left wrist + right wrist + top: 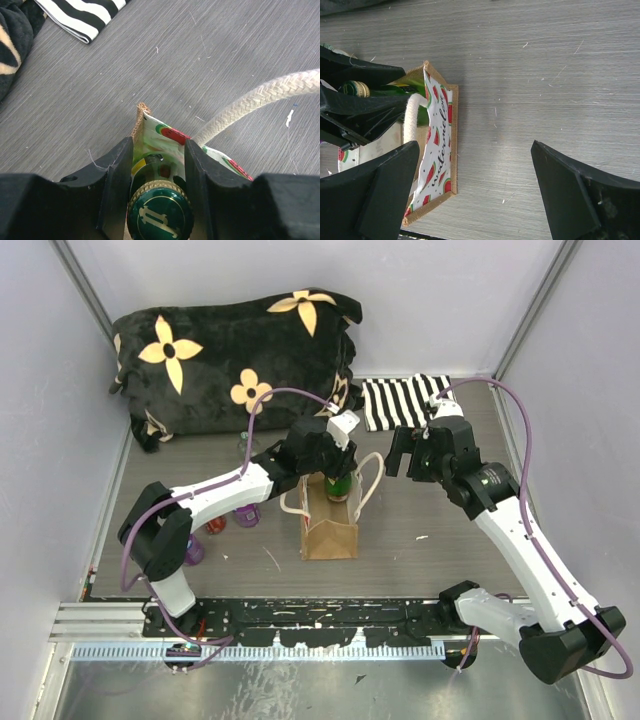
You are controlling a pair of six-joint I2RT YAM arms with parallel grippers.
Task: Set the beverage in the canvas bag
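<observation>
The canvas bag [329, 530] stands mid-table, tan-brown with cream rope handles [373, 483] and watermelon-print outer sides. The beverage is a green glass bottle [339, 486] with a green and gold cap [160, 215]. It is upright in the bag's open mouth, lower part inside, neck above the rim. My left gripper [336, 462] is shut on the bottle's neck, with a finger [119, 182] on each side of the cap. My right gripper [412, 455] is open and empty just right of the bag; the wrist view shows bare table between its fingertips [375, 192].
A big black plush with yellow flowers [235, 355] lies at the back left. A black-and-white striped cloth [402, 400] lies at the back right. Several small purple and red items [232, 520] stand by the left arm. Walls close in both sides.
</observation>
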